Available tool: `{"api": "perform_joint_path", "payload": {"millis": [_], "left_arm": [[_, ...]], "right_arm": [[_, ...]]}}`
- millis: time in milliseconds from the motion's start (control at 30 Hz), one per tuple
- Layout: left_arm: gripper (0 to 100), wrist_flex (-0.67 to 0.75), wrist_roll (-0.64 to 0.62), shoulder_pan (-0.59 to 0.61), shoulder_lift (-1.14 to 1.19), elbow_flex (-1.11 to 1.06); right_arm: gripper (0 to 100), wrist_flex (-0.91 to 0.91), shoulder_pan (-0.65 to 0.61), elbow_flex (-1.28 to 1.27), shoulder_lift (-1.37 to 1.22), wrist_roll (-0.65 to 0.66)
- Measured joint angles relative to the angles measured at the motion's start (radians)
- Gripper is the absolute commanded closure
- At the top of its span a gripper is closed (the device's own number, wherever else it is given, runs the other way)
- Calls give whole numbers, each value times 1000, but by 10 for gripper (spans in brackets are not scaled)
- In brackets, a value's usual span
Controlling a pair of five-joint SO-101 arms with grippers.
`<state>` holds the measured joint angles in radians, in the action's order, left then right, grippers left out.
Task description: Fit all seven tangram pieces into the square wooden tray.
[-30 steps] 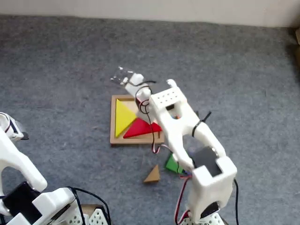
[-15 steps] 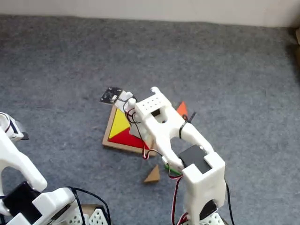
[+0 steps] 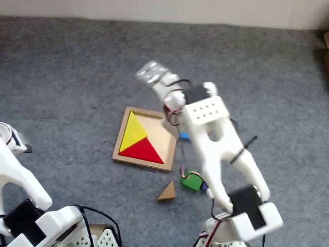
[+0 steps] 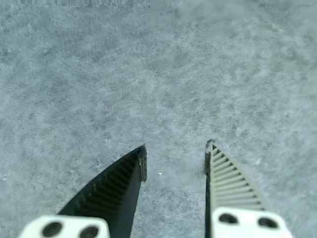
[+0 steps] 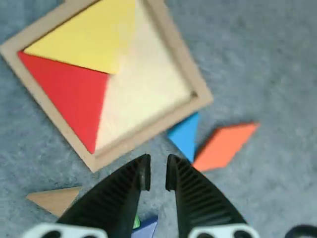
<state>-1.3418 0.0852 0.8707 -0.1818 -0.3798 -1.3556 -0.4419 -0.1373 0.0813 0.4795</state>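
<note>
Surface: grey short-pile carpet [image 3: 61, 67], continuous beneath and on every side of the right gripper [image 3: 149, 73], and likewise beneath the left gripper [image 4: 176, 153]. Beyond the right gripper, a pale strip [image 3: 164, 11] borders the carpet's far edge. Lighting is even and diffuse; shadows on the carpet are soft.

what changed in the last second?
The right hand swung across the tray, then away to its right edge, holding nothing. The tray turned slightly clockwise in the high view. The yellow triangle and red triangle stayed inside it. The tan triangle, green piece and left arm stayed put.
</note>
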Motion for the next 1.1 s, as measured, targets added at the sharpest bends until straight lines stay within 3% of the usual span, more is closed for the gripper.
{"api": "perform_joint_path", "payload": {"millis": [267,500,700,1100], "left_arm": [[807,0,0,-158,-183,-21],[807,14,0,-295,-310,-173],[807,150,0,-305,-315,-342],[807,365,0,-305,-315,-560]], "right_arm": [[792,55,152,-163,57,-157],[789,170,170,-222,57,-215],[787,285,169,-242,41,-222],[788,282,170,-11,-407,-222]]}}
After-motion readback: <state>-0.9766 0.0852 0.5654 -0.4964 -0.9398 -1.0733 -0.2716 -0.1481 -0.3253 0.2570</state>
